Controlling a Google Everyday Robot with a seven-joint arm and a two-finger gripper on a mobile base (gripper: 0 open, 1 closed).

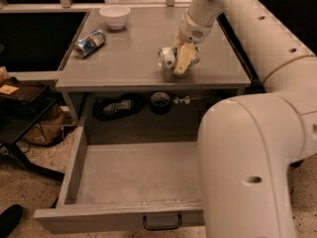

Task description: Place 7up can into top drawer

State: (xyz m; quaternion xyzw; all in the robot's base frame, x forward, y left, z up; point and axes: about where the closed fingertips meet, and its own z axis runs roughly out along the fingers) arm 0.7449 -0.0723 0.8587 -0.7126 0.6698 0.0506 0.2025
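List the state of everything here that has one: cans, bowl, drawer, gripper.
7up can: held on its side in the gripper, just above the tabletop.
Blue can: lying on its side, tabletop's left part.
Bowl: upright, near the tabletop's back edge.
Drawer: open, a few things at its back, among them a black roll.
Gripper: holding the 7up can, over the tabletop.
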